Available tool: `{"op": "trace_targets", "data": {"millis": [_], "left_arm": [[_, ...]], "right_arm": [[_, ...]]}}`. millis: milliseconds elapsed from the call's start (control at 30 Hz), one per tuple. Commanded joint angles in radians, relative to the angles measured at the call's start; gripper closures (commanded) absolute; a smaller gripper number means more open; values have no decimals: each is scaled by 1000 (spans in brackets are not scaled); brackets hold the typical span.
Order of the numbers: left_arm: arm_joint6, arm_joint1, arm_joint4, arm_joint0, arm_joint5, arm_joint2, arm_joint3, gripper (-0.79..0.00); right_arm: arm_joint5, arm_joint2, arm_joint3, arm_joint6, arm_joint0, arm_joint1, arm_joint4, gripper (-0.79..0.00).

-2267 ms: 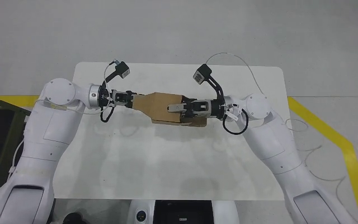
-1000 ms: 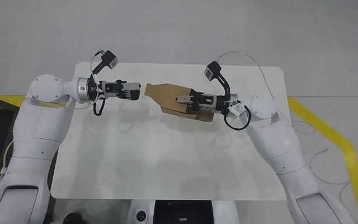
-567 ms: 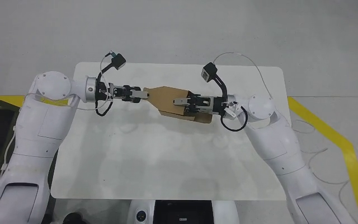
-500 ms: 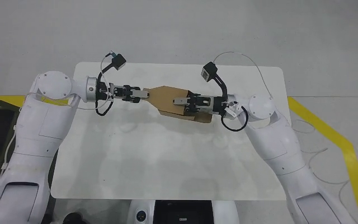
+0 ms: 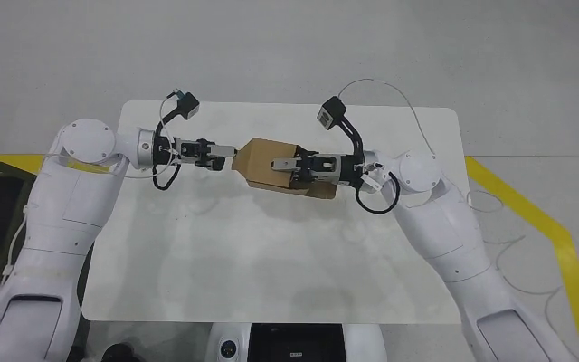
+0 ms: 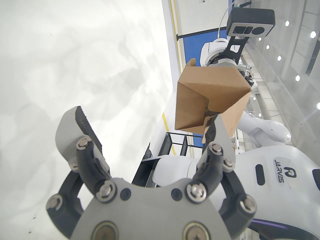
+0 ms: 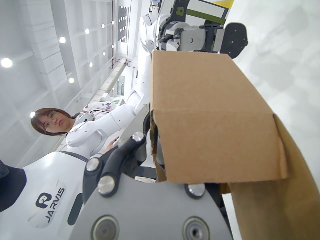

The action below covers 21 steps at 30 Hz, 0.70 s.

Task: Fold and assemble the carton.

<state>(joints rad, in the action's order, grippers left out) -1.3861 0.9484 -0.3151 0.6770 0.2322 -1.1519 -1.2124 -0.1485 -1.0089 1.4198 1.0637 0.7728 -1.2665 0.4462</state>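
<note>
White rectangular table (image 5: 271, 262) on grey floor, with a yellow floor stripe (image 5: 517, 195) past the table's right edge. Partly folded brown cardboard carton (image 5: 265, 163) is held up off the table, over the middle of its far half, with its long axis running left-right across the table. On the carton's right-hand end the right gripper (image 5: 288, 168) is clamped. One light finger lies along the top panel and the other is hidden by cardboard. The right wrist view has a wall edge of the carton running down beside its dark finger links. A loose flap sticks out at that end, on the side toward the table's near edge. At the carton's opposite, tapered end sits the left gripper (image 6: 148, 113), fingers spread wide with nothing between them. One fingertip (image 6: 215, 126) seems to touch a ragged flap edge at the carton's gaping corner, though the angle makes that hard to confirm. The other fingertip is well apart from the carton. Panels at that tapered end are folded in toward a point. Black wrist camera (image 5: 327, 116) on its bracket stands just beyond the carton's right-hand end.
</note>
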Motion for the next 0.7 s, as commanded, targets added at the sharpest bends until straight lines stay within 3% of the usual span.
{"op": "trace_targets", "data": {"millis": [0, 667], "left_arm": [[-3, 1, -8, 1, 0, 5, -7, -785], [-22, 9, -80, 7, 23, 44, -47, -785]], "right_arm": [[-4, 6, 1, -5, -3, -3, 10, 0], [-26, 21, -8, -5, -11, -14, 56, 0]]}}
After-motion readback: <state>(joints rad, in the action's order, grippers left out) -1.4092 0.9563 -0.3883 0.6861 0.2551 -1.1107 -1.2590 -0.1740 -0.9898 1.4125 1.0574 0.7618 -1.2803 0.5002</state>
